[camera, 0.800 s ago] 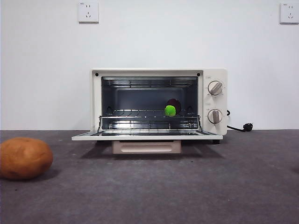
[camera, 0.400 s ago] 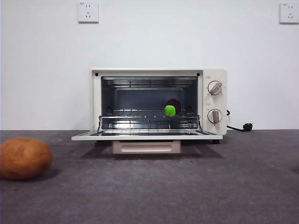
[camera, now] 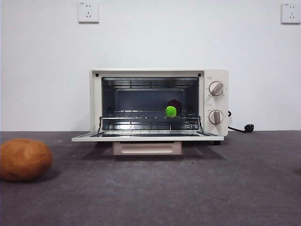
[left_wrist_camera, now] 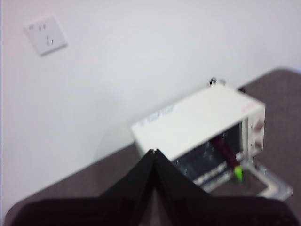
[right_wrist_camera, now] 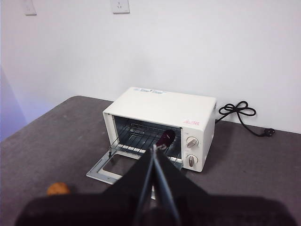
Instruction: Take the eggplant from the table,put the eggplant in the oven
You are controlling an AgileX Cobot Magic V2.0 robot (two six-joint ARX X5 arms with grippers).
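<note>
While the oven (camera: 159, 104) sits w/ its glass door dropped flat and open, the eggplant (camera: 173, 108) lies on the wire rack (camera: 149, 114) inside, toward the 3 o'clock side of the cavity as seen from the front. Only its glossy green stem cap and a bit of dark purple body behind show from the front; the right wrist view gives the long, dark purple body (right_wrist_camera: 165, 137) angled back into the cavity.

Oven body is cream-white, boxy, smooth, w/ two round knobs (camera: 216, 88) stacked at its 3 o'clock end and a beige handle bar (camera: 147, 148) under the lowered door. Black power cord (right_wrist_camera: 241, 112) coils behind it. Table (camera: 188, 188) is flat, dark grey, matte, lightly speckled. A round brown potato (camera: 24, 159), rough-skinned, rests on the table at 8 o'clock in the front view, well apart from the oven.

Both arms are pulled back and high, out of the front view. Left gripper (left_wrist_camera: 154, 151): black jaws pressed together to a point, nothing between, looking down at the oven top from off to one side; view is blurred. Right gripper (right_wrist_camera: 154, 149): jaws closed tip to tip, empty, aimed at the oven's open front from above.
</note>
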